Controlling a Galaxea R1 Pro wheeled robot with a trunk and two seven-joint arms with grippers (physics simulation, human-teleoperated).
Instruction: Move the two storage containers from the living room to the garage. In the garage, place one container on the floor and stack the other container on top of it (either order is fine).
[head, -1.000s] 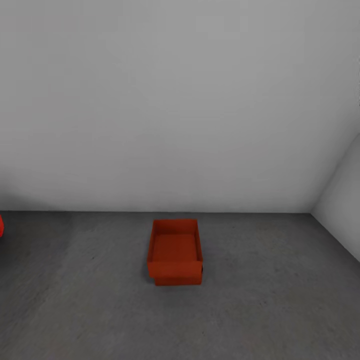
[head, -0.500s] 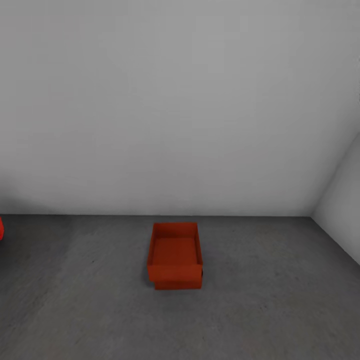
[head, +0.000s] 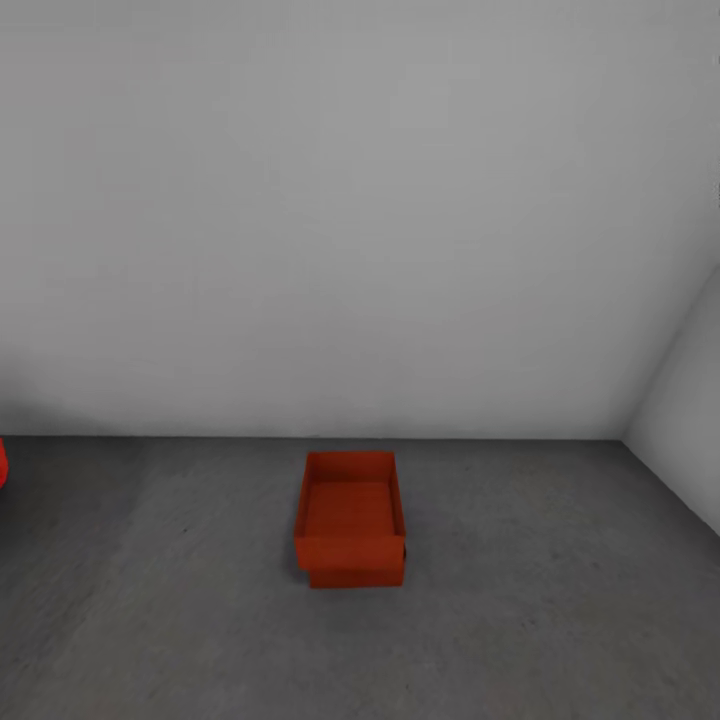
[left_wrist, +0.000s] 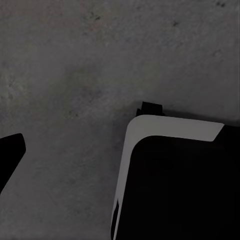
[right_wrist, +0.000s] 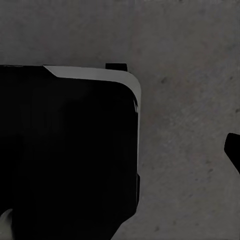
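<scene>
Compared with a second earlier, the whole head view had shifted, so the wall's foot and the bins sat slightly lower in it: the camera had moved, not the things. Two storage containers stood stacked on the floor (head: 560, 620) of the garage, near the white wall (head: 360, 220): the upper container (head: 349, 512) resting on the lower container (head: 355, 577). A red sliver (head: 3, 465) showed at the left edge. Both pincers were wide open.
</scene>
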